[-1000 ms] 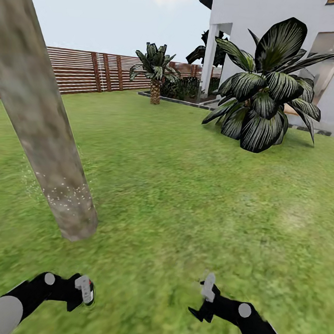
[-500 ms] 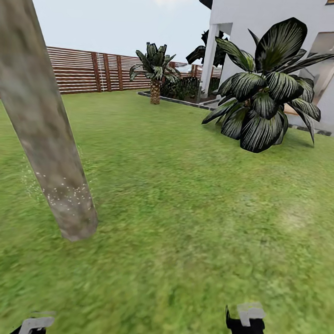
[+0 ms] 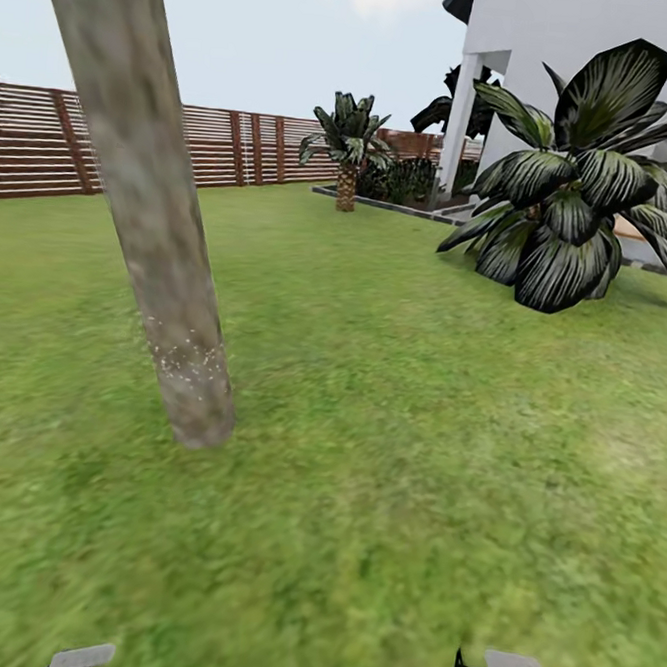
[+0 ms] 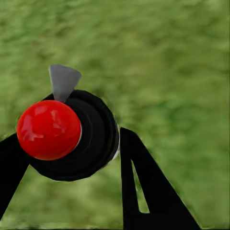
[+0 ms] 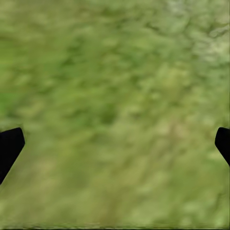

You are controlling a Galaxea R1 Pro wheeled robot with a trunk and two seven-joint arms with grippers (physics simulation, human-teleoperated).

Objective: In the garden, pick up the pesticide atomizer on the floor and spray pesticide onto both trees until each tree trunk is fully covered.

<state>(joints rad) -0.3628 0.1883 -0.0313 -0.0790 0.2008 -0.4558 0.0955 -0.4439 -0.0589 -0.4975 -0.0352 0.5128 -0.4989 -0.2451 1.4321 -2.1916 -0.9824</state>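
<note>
On lawn (image 3: 386, 428): one tree trunk (image 3: 157, 219), two palms (image 3: 586, 183), one atomizer (image 4: 67, 132) between left jaws

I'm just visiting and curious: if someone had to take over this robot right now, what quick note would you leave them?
Left gripper: shut on the pesticide atomizer, a dark bottle with a red top, held over the grass.
Right gripper: open, holding nothing, over grass.
Tree trunk: ahead on the left in the head view, with pale specks in a band near its base.
Done: atomizer picked up; some spray seems to be on the lower trunk.
Left: most of this trunk looks unspeckled, so keep spraying, then go and do the second tree.
</note>
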